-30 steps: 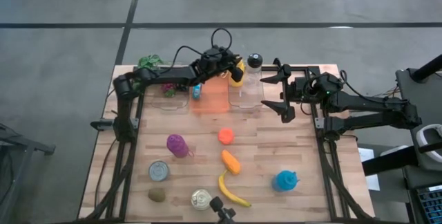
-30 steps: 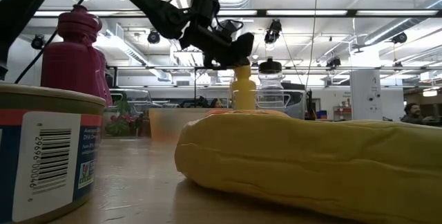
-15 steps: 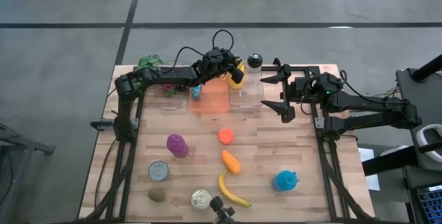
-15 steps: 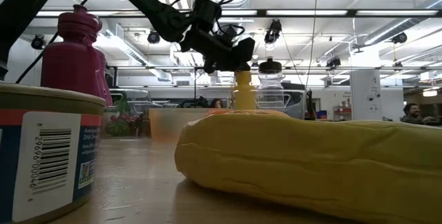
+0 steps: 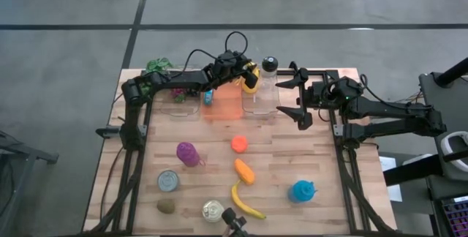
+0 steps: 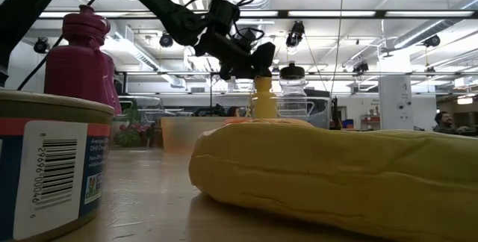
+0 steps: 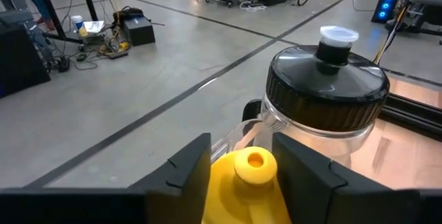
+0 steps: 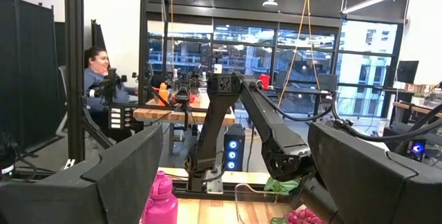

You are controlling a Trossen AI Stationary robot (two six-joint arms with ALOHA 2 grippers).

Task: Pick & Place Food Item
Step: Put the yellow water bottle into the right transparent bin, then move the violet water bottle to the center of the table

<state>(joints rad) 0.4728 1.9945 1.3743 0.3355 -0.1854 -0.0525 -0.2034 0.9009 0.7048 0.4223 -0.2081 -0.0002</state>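
A yellow squeeze bottle [image 5: 251,79] stands upright in a clear bin [image 5: 260,105] at the table's far edge, beside a clear bottle with a black cap [image 5: 269,65]. My left gripper [image 5: 246,72] reaches to it from the table's left, nearly level. It is open, with one finger on each side of the bottle's top [image 7: 253,163]. The low view shows the gripper [image 6: 258,63] over the yellow bottle [image 6: 263,100]. My right gripper [image 5: 294,89] waits wide open in the air at the far right, holding nothing. My left gripper has one finger [image 7: 188,167] on each side of the yellow bottle's shoulder [image 7: 235,182], just below the nozzle. I cannot tell whether they touch it. The bottle stands upright on the bin's floor.
An orange bin with a small blue can [image 5: 208,96] and another clear bin stand left of the bottle. Nearer lie a purple bottle [image 5: 187,153], an orange ball [image 5: 239,144], a carrot [image 5: 243,171], a banana [image 5: 246,202], two cans and a blue toy [image 5: 302,191].
My left gripper's fingers have parted a little around the yellow bottle's top, and the hand has stayed where it was. The bottle stands as before.
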